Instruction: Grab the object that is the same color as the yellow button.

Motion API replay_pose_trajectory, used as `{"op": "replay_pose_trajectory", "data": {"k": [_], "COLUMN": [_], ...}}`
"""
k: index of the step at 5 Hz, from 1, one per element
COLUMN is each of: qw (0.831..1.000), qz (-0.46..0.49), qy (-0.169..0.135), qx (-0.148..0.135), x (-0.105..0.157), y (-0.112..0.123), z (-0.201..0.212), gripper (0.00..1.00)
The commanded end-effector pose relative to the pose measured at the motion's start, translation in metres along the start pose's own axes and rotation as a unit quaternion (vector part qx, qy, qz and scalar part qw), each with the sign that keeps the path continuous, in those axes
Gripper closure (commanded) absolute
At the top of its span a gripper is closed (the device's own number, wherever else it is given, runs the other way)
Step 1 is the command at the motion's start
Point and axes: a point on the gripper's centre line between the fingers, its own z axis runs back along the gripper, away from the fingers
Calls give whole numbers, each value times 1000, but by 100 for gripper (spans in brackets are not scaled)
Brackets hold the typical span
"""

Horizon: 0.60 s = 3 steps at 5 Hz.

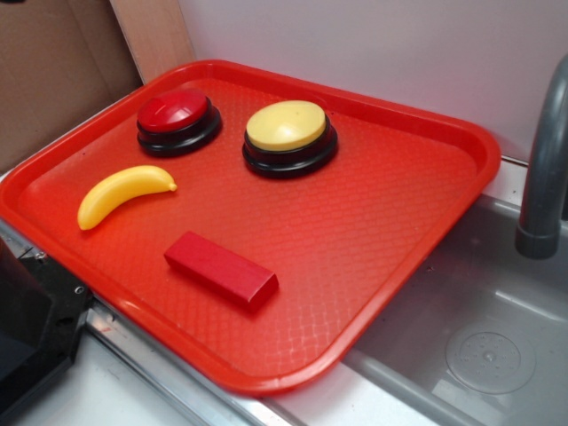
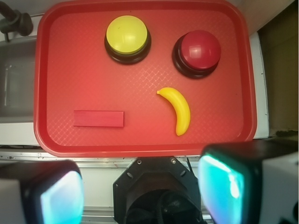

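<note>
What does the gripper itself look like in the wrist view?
The gripper has two blocky fingers with glossy teal-cyan pads on dark backing and pale grey-white outer sides. Between them sits a black housing with small screws. No cables or markings are legible.

A red tray (image 1: 417,133) is set on a counter (image 1: 115,390). On it are laid a yellow banana (image 1: 120,193), a red block (image 1: 220,268), a yellow button (image 1: 288,135) and a red button (image 1: 177,119).

Small curved yellow plastic banana (image 2: 179,110) lies clear on all sides; red-topped round push button (image 2: 196,52) nearest, flat red rectangular block (image 2: 98,118) well apart.
</note>
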Motion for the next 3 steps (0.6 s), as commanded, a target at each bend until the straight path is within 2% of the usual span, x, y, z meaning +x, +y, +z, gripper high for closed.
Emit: {"op": "replay_pose_trajectory", "data": {"k": [1, 2, 3], "qw": [1000, 1000, 999], "qz": [0, -2, -14], "qy": [0, -6, -35], "qx": [0, -1, -1], "x": [0, 2, 10], "y": [0, 8, 20], "z": [0, -32, -67], "gripper": [0, 0, 0]}}
